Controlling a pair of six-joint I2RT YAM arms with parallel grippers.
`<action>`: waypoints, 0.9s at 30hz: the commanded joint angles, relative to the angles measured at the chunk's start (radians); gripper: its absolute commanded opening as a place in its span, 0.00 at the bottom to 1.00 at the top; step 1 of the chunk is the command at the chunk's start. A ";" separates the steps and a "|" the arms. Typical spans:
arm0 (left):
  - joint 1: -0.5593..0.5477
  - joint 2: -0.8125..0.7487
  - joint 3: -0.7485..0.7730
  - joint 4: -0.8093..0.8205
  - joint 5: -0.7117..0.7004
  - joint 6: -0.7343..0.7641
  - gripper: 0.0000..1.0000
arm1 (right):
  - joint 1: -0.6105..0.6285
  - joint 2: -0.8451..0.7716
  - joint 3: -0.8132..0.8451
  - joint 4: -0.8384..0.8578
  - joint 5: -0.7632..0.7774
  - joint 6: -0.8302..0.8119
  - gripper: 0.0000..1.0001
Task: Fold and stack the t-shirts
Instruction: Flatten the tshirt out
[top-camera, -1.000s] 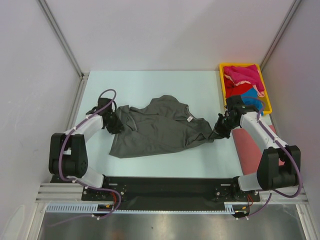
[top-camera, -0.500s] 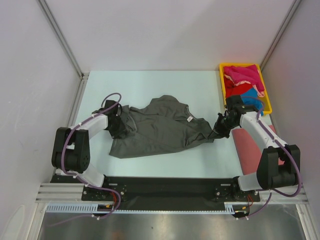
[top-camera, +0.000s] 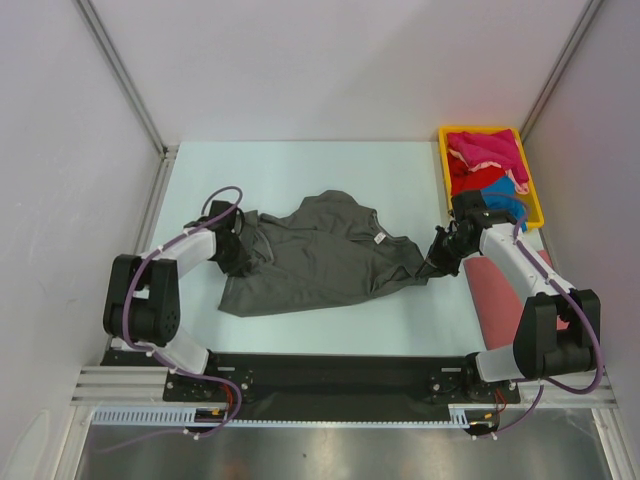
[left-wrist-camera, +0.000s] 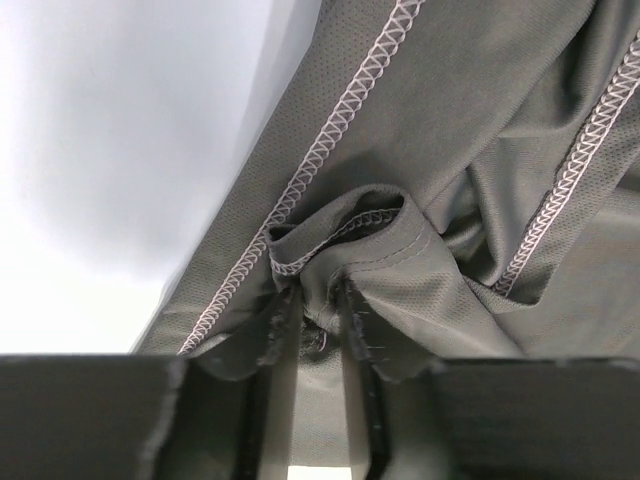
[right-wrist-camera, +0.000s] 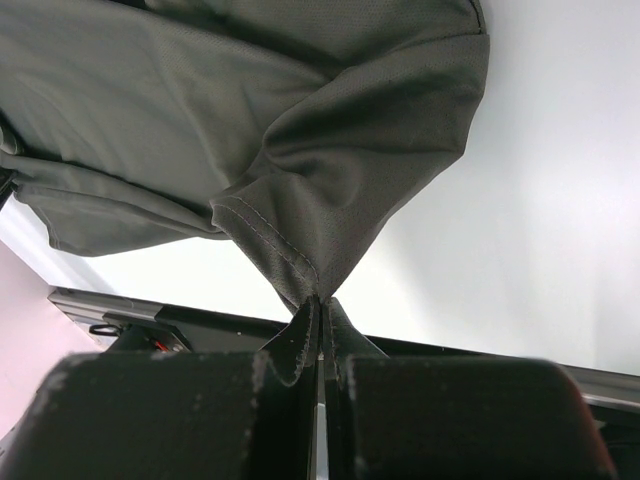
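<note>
A large dark grey t-shirt (top-camera: 320, 255) lies crumpled and spread across the middle of the table. My left gripper (top-camera: 243, 252) is at its left edge. In the left wrist view a bunched, stitched hem of the grey t-shirt (left-wrist-camera: 450, 100) lies between the closing jaws of the left gripper (left-wrist-camera: 318, 300). My right gripper (top-camera: 437, 262) is at the shirt's right corner. In the right wrist view the right gripper (right-wrist-camera: 320, 300) is shut on a pulled-up corner of the grey cloth (right-wrist-camera: 300, 120). Magenta (top-camera: 485, 148), red (top-camera: 478, 180) and bright blue (top-camera: 510, 208) t-shirts lie heaped in the tray.
The yellow plastic tray (top-camera: 441, 160) stands at the back right, just behind the right wrist. A salmon-pink t-shirt (top-camera: 505, 290) lies flat on the table's right side, under the right arm. White walls enclose the table on the left, back and right.
My left gripper has come down a little, further onto the shirt's left edge, and its jaws have narrowed onto the hem. The right arm holds still.
</note>
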 joint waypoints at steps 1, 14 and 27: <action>-0.008 -0.011 -0.003 0.023 -0.016 -0.008 0.25 | 0.001 -0.011 0.016 -0.002 -0.003 -0.007 0.00; -0.022 -0.128 -0.038 0.019 0.004 -0.019 0.26 | 0.001 -0.013 0.012 0.003 -0.016 -0.011 0.00; -0.025 -0.103 -0.064 0.029 -0.050 -0.019 0.42 | -0.005 -0.025 0.000 -0.008 -0.012 -0.023 0.00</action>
